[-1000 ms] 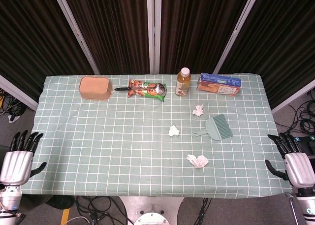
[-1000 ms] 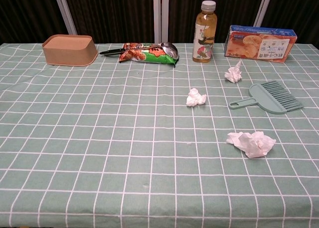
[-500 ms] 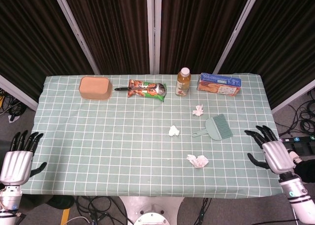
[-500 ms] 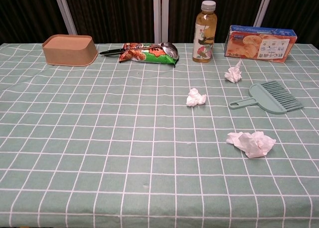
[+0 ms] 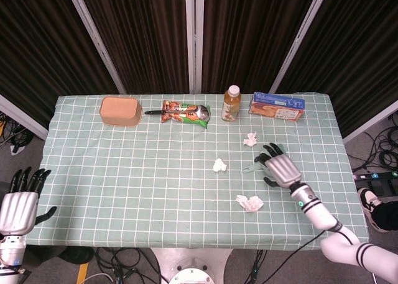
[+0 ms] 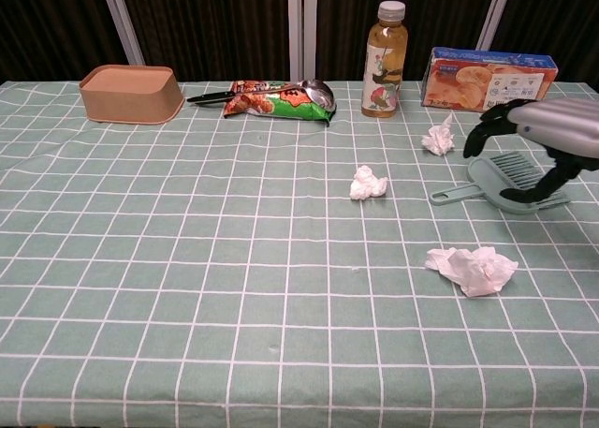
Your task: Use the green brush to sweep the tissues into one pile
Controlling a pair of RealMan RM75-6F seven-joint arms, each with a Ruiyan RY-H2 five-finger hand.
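Right hand [image 5: 281,169] hovers over the green brush [image 6: 505,183] on the desk [image 5: 124,172]; its fingers [image 6: 489,121] are spread and curved downward, holding nothing. From the chest view the brush lies flat just under the fingers; contact cannot be told. Brush handle points away from the palm toward the middle tissue [image 6: 368,182].

Three crumpled tissues, well apart: one [image 6: 437,139] just beyond the fingertips, toward the far edge; the middle one past the handle tip; the largest [image 6: 473,267] nearer the robot, below the wrist side of the hand.

Left hand [image 5: 17,206] sits off the desk's near left corner, fingers extended and apart, empty.

Far row: tan box [image 5: 119,110], snack packet [image 5: 184,114] with a spoon [image 5: 180,112] on it, drink bottle [image 5: 231,104], biscuit box [image 5: 277,106].
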